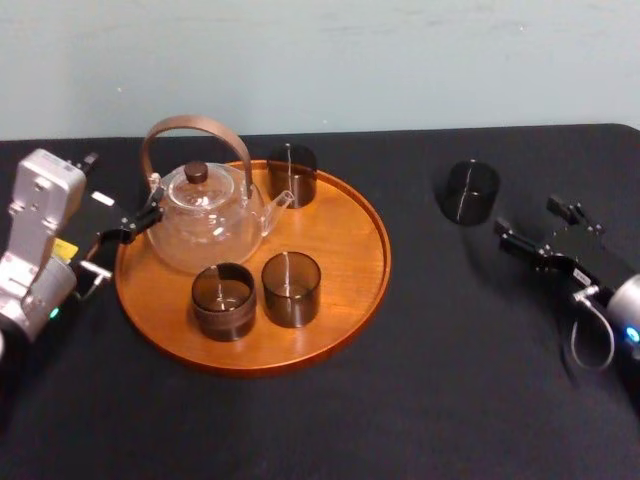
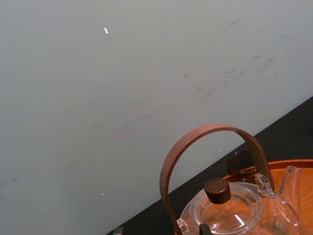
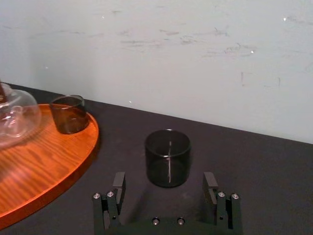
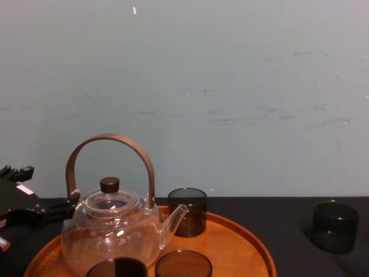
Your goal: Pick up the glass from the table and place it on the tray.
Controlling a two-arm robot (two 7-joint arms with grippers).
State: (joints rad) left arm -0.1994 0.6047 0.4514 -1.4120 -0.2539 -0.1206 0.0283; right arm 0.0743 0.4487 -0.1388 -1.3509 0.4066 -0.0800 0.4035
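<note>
The left claw [image 1: 128, 222], fingers apart, hangs at the 9 o'clock rim of the tray [image 1: 345, 250], close to the teapot [image 1: 205, 215]; three other glasses [image 1: 290, 288] share the tray, and bare wood shows toward 3 o'clock. The glass [image 1: 470, 192] stands upright on the tabletop [image 1: 430, 380], off the tray at 2 o'clock with open surface all round, and the right claw [image 1: 532, 222] sits at its 4 o'clock, fingers spread, not touching it

1. In the chest view the tray [image 4: 230, 245] runs off the bottom edge; the two front glasses [image 4: 183, 264] are cut to their rims;
2. In the left wrist view the teapot [image 2: 244, 215] is cut off at the bottom; its handle [image 2: 215, 128] hides part of the rear glass [image 2: 239, 164];
3. In the head view the right arm [image 1: 620, 310] runs off the right edge.
</note>
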